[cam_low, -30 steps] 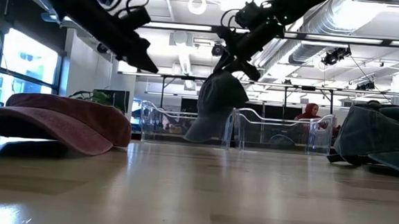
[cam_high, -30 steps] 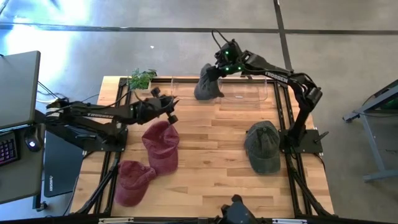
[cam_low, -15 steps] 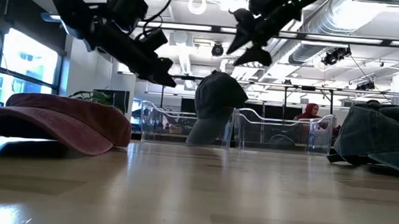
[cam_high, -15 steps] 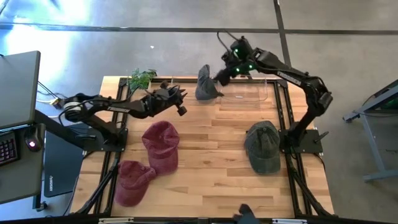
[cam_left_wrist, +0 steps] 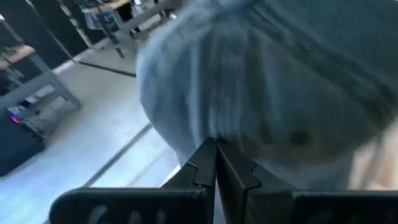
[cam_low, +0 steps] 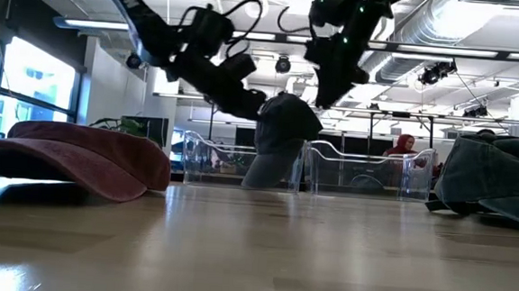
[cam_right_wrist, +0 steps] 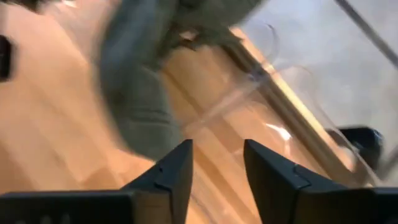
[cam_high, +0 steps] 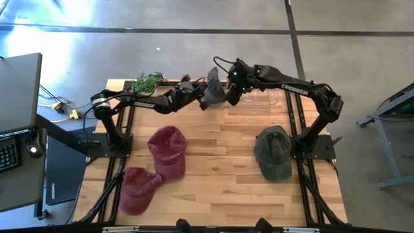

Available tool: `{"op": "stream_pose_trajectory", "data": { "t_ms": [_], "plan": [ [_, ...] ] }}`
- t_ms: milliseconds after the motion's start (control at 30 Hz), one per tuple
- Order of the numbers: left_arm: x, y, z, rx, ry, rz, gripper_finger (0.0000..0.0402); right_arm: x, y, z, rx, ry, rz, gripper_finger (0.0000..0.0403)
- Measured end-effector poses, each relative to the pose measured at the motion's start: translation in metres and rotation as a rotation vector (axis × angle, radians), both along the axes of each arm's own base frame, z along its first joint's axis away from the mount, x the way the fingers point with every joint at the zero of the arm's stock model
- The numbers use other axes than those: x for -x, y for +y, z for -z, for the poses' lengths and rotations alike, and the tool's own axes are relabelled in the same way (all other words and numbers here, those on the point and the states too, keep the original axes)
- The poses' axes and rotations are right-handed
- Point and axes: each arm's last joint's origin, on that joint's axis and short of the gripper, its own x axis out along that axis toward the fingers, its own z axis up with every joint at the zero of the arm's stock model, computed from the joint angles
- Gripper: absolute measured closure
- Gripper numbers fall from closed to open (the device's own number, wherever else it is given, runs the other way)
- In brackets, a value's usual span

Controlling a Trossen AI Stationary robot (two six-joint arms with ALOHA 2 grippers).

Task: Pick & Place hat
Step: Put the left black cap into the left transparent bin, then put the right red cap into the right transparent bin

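A grey hat (cam_high: 215,89) stands near the middle of the two clear bins (cam_high: 259,97), at the table's far edge. It leans on a bin's wall with its lower end down (cam_low: 259,174). My left gripper (cam_high: 202,101) is shut and reaches in from the table's left, with its tips at the hat's left side (cam_low: 264,108). The hat fills the left wrist view (cam_left_wrist: 267,81). My right gripper (cam_high: 231,97) is open and empty, just right of the hat and pointing down. The hat also shows in the right wrist view (cam_right_wrist: 140,93). My left gripper's shut fingertips (cam_left_wrist: 216,149) are at the grey hat's crown (cam_left_wrist: 249,124), coming level from the table's left. I cannot tell whether they touch it.
Two maroon hats (cam_high: 168,150) (cam_high: 139,189) lie at the table's near left, and a dark green hat (cam_high: 274,152) lies at the right. A small plant (cam_high: 147,81) stands at the far left corner. The bins' clear walls (cam_low: 366,170) run along the far edge.
My right gripper has let go of the grey hat, risen toward the right, then come back down beside it. The hat stays leaning on a bin. My left gripper has gone toward the table's right and far edge, up to the hat.
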Motion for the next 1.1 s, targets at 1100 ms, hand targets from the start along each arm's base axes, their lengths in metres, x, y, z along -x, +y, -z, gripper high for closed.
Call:
{"op": "stream_pose_trajectory", "data": {
  "t_ms": [1100],
  "plan": [
    [0.033, -0.143, -0.08, -0.199, 0.525, 0.054, 0.0401, 0.05, 0.164, 0.018, 0.116, -0.25, -0.313, 0.0374]
  ]
}}
